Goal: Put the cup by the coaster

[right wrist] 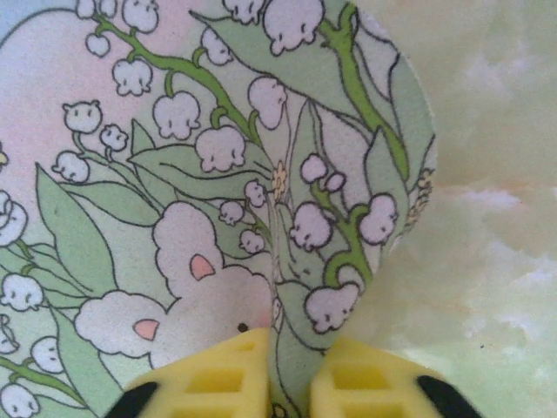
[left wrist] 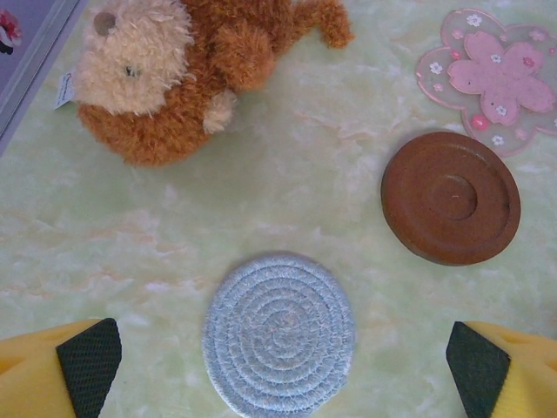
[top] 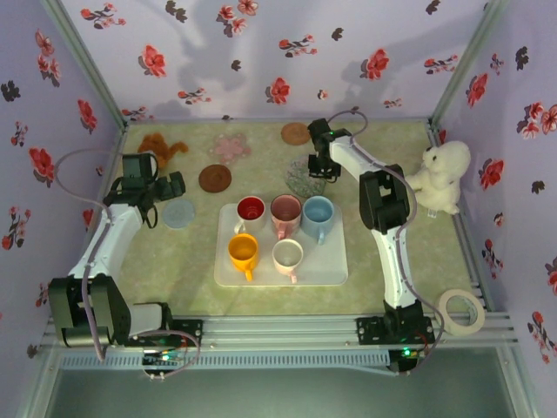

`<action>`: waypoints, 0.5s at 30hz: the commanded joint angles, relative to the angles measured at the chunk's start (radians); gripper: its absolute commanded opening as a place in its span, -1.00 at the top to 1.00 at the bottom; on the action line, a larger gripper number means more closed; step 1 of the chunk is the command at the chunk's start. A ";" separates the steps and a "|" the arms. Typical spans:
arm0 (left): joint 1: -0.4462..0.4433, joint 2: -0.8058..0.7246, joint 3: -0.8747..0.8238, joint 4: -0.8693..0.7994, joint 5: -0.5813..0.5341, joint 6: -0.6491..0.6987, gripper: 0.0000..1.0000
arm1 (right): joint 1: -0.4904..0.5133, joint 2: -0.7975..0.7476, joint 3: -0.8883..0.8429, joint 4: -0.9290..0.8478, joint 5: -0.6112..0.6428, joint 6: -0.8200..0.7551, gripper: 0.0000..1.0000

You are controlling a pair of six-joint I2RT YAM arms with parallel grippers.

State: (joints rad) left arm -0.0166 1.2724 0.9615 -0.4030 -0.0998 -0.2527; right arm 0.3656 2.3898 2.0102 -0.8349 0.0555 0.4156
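Several cups stand on the white tray [top: 335, 261]: red [top: 251, 209], pink [top: 285, 209], blue [top: 318, 212], orange [top: 243, 250] and white [top: 287, 254]. My right gripper [top: 315, 165] [right wrist: 291, 374] is behind the tray, shut on the edge of a floral coaster [top: 303, 181] [right wrist: 218, 174]. The coaster creases upward between the yellow fingers. My left gripper [top: 171, 185] [left wrist: 283, 361] is open, hovering over a light blue woven coaster [top: 178, 212] [left wrist: 278, 331] left of the tray. Nothing is between its pads [left wrist: 87, 361].
A brown round coaster [top: 215, 178] [left wrist: 450, 197], a pink flower coaster [top: 231, 146] [left wrist: 492, 78] and a brown plush [top: 161, 146] [left wrist: 174, 70] lie at the back left. Another brown coaster [top: 296, 133] is at the back. A white plush [top: 444, 174] and a tape roll [top: 461, 312] are at the right.
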 commanded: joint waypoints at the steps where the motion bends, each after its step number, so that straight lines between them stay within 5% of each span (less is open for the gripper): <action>1: 0.004 0.004 0.037 -0.022 0.012 0.018 -0.99 | -0.032 -0.026 -0.018 -0.043 0.090 0.016 0.85; 15: 0.001 0.022 0.037 -0.014 0.020 0.011 -0.99 | -0.122 -0.187 -0.218 0.018 0.115 0.029 1.00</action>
State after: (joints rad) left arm -0.0166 1.2800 0.9627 -0.4053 -0.0990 -0.2527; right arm 0.2619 2.2597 1.8286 -0.8116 0.1097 0.4248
